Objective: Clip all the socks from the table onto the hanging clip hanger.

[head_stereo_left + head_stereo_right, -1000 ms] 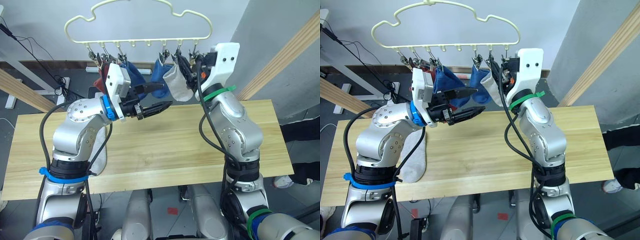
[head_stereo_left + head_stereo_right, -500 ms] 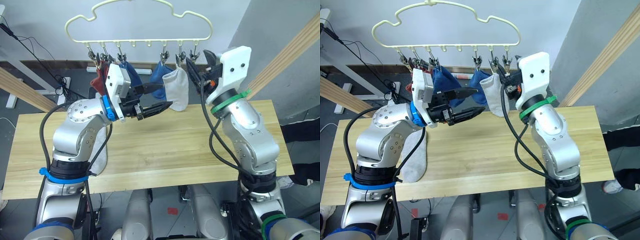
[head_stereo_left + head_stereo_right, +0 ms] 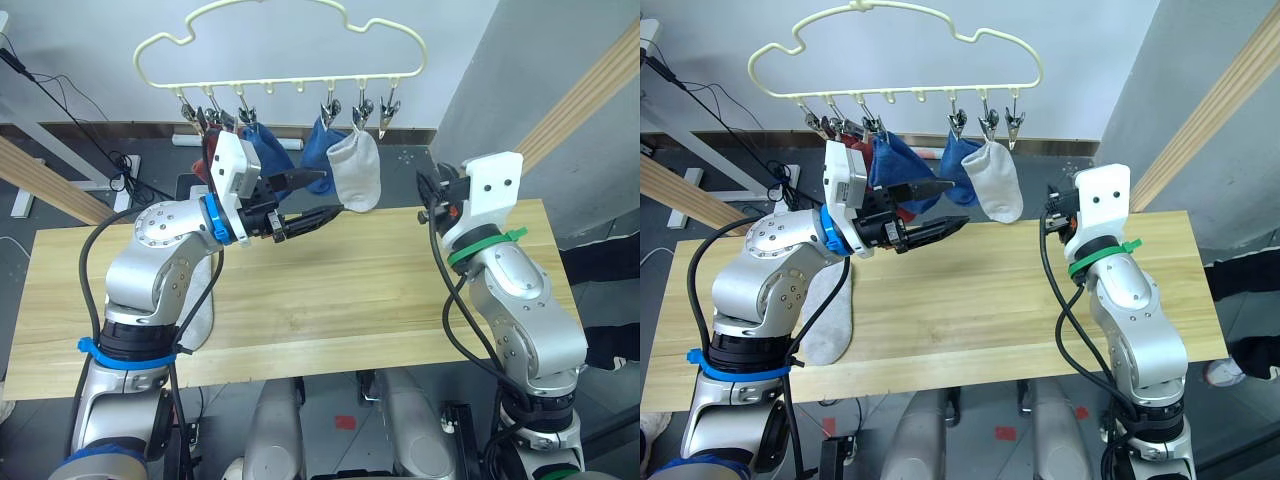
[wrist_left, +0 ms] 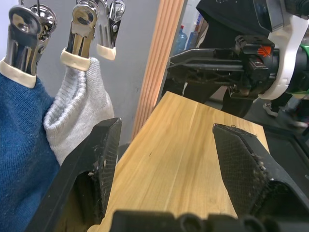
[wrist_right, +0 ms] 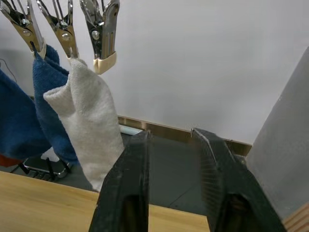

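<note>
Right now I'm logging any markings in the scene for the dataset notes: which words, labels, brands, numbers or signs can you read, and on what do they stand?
None can be read.
Small red mark on the right gripper, seen from the left wrist: too small to read.
The clip hanger, the socks and the table bear no text.

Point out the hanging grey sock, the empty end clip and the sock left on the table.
hanging grey sock (image 3: 1000,185), right eye view, mid-body.
empty end clip (image 5: 104,34), right wrist view, metal jaws.
sock on the table (image 3: 827,325), right eye view, mid-body.
</note>
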Robot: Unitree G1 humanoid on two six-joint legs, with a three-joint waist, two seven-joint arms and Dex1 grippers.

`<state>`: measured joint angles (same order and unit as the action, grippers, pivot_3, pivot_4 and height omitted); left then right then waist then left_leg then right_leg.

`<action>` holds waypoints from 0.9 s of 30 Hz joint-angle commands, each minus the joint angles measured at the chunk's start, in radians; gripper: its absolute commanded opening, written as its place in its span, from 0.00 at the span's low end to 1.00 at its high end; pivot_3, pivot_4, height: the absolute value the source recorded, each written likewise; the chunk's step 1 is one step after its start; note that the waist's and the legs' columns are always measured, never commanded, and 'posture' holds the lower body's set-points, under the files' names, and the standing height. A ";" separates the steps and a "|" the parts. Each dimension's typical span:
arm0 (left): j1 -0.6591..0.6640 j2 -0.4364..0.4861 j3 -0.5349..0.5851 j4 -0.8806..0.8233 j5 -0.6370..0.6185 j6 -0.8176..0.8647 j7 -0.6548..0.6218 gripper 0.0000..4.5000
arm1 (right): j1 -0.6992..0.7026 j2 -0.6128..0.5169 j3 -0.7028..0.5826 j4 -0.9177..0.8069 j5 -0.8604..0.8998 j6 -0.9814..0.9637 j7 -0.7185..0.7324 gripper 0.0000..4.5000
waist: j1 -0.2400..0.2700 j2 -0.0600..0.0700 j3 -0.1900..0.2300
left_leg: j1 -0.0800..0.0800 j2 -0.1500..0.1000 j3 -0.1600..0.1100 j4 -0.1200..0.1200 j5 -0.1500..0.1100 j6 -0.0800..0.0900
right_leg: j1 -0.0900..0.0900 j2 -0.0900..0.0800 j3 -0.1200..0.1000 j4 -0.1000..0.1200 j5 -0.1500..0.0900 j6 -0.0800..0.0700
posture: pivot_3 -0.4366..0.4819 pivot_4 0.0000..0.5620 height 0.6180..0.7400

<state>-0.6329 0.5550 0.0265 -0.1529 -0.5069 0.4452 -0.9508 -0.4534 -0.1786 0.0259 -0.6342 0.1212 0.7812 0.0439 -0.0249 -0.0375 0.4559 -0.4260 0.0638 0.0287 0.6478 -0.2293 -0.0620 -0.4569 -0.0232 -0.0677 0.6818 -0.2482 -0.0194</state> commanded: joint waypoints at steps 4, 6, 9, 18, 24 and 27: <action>0.005 0.011 0.010 -0.039 0.000 -0.028 -0.006 0.73 | -0.023 0.022 0.005 -0.030 -0.004 -0.013 -0.003 0.36 | 0.000 0.000 0.000 | 0.000 0.000 0.000 0.000 0.000 0.000 | 0.000 0.000 0.000 0.000 0.000 -0.001 | 0.43 0.76 1.00; 0.003 0.012 0.010 -0.036 0.002 -0.029 -0.005 0.73 | -0.043 0.037 0.003 -0.018 0.010 -0.002 0.004 0.36 | 0.000 0.000 0.000 | 0.000 0.000 0.000 0.000 0.000 0.000 | 0.000 0.000 0.000 0.000 0.001 -0.002 | 0.43 0.76 1.00; -0.001 0.011 0.009 -0.030 0.007 -0.034 -0.004 0.73 | -0.102 0.061 0.026 0.013 0.008 0.002 0.005 0.36 | -0.001 0.000 0.000 | 0.000 0.000 0.000 0.000 0.000 0.000 | 0.000 0.000 0.000 0.000 0.002 -0.004 | 0.43 0.77 1.00; -0.006 0.006 0.005 -0.025 0.011 -0.038 -0.002 0.73 | -0.217 0.156 0.066 0.165 -0.023 -0.042 -0.025 0.36 | 0.000 0.000 0.000 | 0.000 0.000 0.000 0.000 0.000 0.000 | 0.000 0.000 0.000 0.000 0.003 -0.005 | 0.44 0.77 1.00; -0.008 0.004 0.005 -0.025 0.013 -0.039 0.000 0.73 | -0.268 0.184 0.056 0.250 -0.053 -0.103 -0.051 0.36 | 0.001 0.000 0.000 | 0.000 0.000 0.000 0.000 0.000 0.000 | 0.000 0.000 0.000 0.000 0.003 -0.005 | 0.44 0.77 1.00; -0.008 0.003 0.006 -0.024 0.013 -0.038 0.000 0.73 | -0.290 0.191 0.049 0.281 -0.059 -0.133 -0.058 0.36 | 0.001 0.000 0.000 | 0.000 0.000 0.000 0.000 0.000 0.000 | 0.000 0.000 0.000 0.000 0.003 -0.005 | 0.44 0.77 1.00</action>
<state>-0.6357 0.5551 0.0260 -0.1517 -0.4906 0.4260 -0.9497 -0.7309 0.0032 0.0776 -0.3343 0.0687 0.6861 -0.0050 -0.0240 -0.0375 0.4559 -0.4262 0.0640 0.0286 0.6481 -0.2294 -0.0619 -0.4570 -0.0235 -0.0677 0.6818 -0.2453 -0.0244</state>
